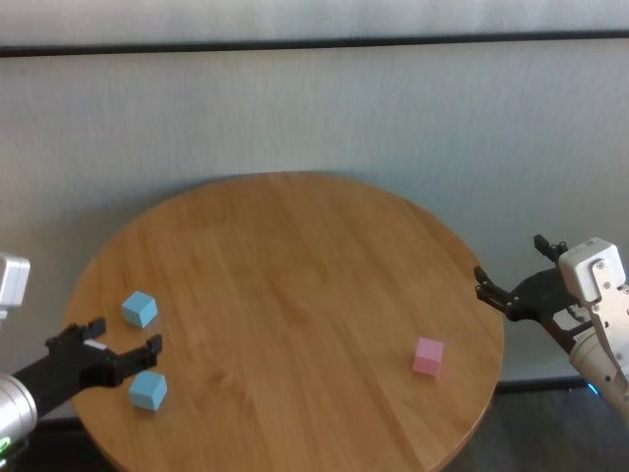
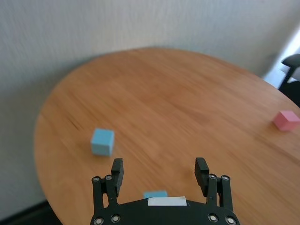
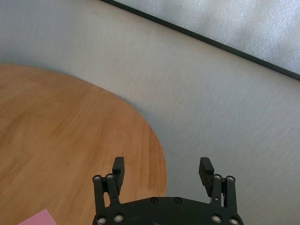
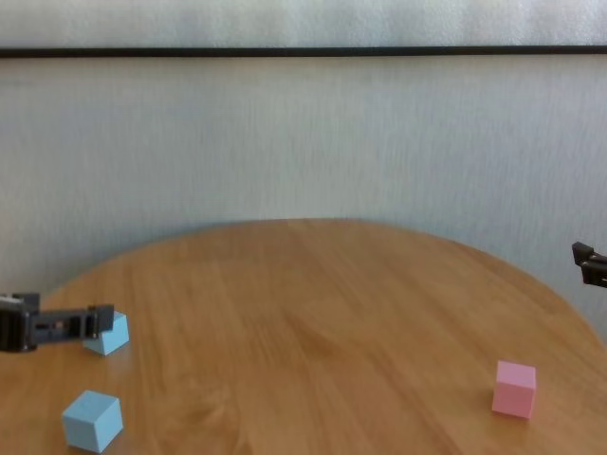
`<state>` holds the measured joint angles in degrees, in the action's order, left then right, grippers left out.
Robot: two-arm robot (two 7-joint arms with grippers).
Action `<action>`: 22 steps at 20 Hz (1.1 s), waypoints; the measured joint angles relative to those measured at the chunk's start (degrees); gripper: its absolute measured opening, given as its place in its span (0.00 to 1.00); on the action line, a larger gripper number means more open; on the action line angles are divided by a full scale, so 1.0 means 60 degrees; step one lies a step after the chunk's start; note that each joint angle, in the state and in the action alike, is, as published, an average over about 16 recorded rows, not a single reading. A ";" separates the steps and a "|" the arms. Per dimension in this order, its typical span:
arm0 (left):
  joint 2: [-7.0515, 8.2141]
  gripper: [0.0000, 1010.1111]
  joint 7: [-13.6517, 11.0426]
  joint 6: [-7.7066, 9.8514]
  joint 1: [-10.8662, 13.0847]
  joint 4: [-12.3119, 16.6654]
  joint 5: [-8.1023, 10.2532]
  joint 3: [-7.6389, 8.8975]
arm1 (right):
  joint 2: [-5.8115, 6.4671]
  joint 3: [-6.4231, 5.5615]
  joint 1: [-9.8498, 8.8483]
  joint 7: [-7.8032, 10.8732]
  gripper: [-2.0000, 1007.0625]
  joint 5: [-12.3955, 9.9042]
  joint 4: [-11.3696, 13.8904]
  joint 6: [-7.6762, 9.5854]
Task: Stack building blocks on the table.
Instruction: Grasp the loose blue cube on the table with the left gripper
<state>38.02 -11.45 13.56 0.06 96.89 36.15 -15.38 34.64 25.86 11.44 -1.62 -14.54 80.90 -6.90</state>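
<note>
Left tool (image 1: 123,348), prongs apart, hovers between the two blue cubes (image 1: 140,309) (image 1: 148,390), likely choosing one; pink cube (image 1: 428,355) sits across the desk (image 1: 295,265) near the spread, idle right tool (image 1: 516,278).

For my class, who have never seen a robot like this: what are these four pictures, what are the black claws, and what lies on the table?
It is a two-armed robot. One picture comes from its head, one from its chest, and one from each wrist, looking out past that arm's claw. The claws are grippers. The left gripper hangs open between two light blue blocks, the nearer block and the farther block, holding nothing. The right gripper is open and empty beyond the edge of the round wooden table. A pink block sits alone on the robot's right. Nothing is stacked yet.
</note>
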 joint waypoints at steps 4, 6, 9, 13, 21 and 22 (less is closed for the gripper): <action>0.0092 0.99 -0.0269 0.0457 0.0176 0.0244 0.0221 0.0060 | 0.0000 0.0000 0.0000 0.0000 0.99 0.0000 0.0000 0.0000; 0.0117 0.99 -0.0346 0.0633 0.0222 0.0320 0.0237 0.0045 | 0.0000 0.0000 0.0000 0.0000 0.99 0.0000 0.0000 0.0000; 0.0127 0.99 -0.0404 0.0841 0.0248 0.0385 0.0159 -0.0010 | 0.0000 0.0000 0.0000 0.0000 0.99 0.0000 0.0000 0.0000; 0.0107 0.99 -0.0417 0.1058 0.0222 0.0407 -0.0056 -0.0122 | 0.0000 0.0000 0.0000 0.0000 0.99 0.0000 0.0000 0.0000; 0.0058 0.99 -0.0462 0.1235 0.0121 0.0230 -0.0579 -0.0306 | 0.0000 0.0000 0.0000 0.0000 0.99 0.0000 0.0000 0.0000; 0.0053 0.99 -0.0480 0.1228 0.0103 0.0192 -0.0647 -0.0325 | 0.0000 0.0000 0.0000 0.0000 0.99 0.0000 0.0000 0.0000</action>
<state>38.34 -14.33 20.92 0.68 98.05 32.27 -17.32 34.64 25.86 11.44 -1.62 -14.54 80.90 -6.90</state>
